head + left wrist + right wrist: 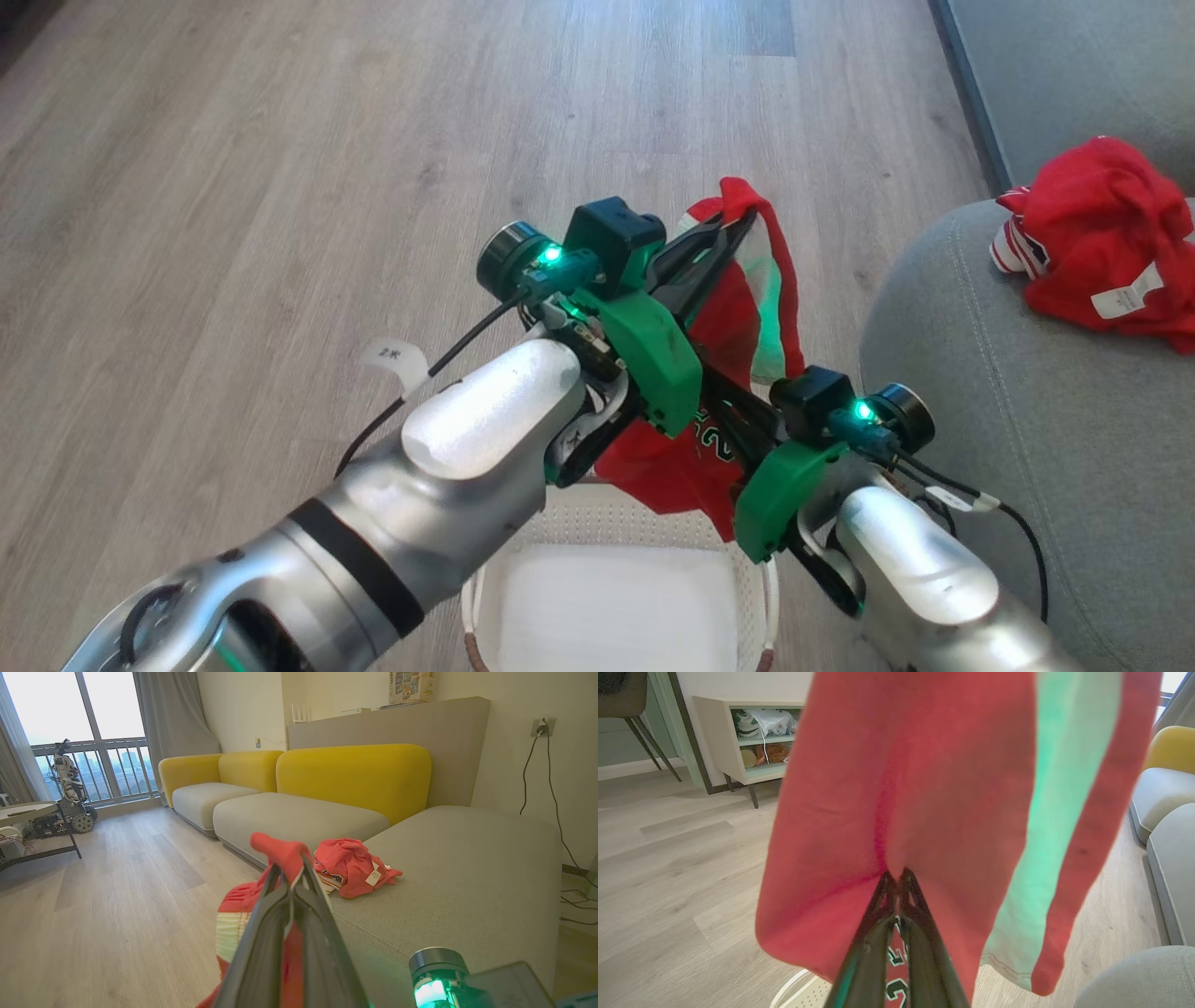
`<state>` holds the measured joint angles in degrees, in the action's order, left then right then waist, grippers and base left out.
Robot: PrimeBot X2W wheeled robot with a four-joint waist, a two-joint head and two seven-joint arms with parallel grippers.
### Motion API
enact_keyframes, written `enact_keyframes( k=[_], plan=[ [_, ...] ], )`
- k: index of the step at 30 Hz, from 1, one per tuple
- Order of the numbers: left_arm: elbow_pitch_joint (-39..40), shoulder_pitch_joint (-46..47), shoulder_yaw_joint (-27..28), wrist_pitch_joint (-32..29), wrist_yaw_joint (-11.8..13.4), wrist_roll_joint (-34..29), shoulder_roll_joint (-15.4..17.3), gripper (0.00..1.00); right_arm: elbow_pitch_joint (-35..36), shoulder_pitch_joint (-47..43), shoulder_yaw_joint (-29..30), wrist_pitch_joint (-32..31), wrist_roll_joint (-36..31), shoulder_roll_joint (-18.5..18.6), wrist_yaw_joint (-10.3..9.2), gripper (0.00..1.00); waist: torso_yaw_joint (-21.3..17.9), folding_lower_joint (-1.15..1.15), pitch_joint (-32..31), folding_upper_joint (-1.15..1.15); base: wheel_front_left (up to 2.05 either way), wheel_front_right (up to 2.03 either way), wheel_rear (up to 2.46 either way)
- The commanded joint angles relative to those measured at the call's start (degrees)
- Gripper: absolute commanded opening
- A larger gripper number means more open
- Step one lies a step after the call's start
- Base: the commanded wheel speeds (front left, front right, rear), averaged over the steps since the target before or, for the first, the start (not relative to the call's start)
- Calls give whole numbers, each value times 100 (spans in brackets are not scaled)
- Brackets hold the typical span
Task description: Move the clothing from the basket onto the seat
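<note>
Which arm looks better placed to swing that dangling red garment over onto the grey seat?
Probably the right: its jaws clamp the red garment and its arm is beside the seat; the left arm is farther away.

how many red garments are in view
2 garments: one bunched on the seat; one hanging above the basket, pinched by left end effector and right end effector. Folds may hide more.

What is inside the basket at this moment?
The basket shows a bare white bottom. Its far corners are covered by the hanging red garment, the left forearm and the right forearm, so those parts cannot be checked.
</note>
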<state>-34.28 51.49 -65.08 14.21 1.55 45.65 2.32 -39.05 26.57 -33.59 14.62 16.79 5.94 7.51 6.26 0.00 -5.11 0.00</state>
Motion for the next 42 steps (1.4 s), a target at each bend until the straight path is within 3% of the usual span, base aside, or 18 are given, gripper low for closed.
enact_keyframes(
  k=[1,10,19,20,21,22,23,34,42],
  plan=[
    [69,437,185,70,45,54,55,0,212,259,-4,38,48,-13,-2,0,-12,0,6,0,0,0,0],
    [-265,303,312,76,59,85,71,0,636,-211,817,38,-207,14,-2,0,-104,0,65,0,0,0,0],
    [-493,83,566,78,33,41,124,0,1245,-712,1284,38,-515,40,-2,0,-215,0,101,0,0,0,0],
    [-502,49,603,78,29,25,129,14,1319,-745,1330,38,-536,43,-2,0,-226,0,104,0,0,0,0],
    [-505,15,636,78,24,2,133,40,1393,-777,1383,38,-554,43,-2,0,-235,0,106,0,0,0,0],
    [-503,-23,674,78,22,-22,134,87,1462,-809,1445,38,-568,41,-2,0,-242,0,108,0,0,0,0],
    [-498,-65,715,78,22,-46,134,100,1527,-838,1518,38,-581,38,-2,0,-250,0,110,0,0,0,0],
    [-357,-576,1116,78,18,-384,142,100,1909,-1022,2165,38,-827,77,-2,0,-395,0,123,0,0,0,0],
    [-151,-1031,1356,78,-48,-675,124,100,2100,-1176,2586,38,-989,166,-2,0,-772,0,127,0,0,0,0]
  ],
)
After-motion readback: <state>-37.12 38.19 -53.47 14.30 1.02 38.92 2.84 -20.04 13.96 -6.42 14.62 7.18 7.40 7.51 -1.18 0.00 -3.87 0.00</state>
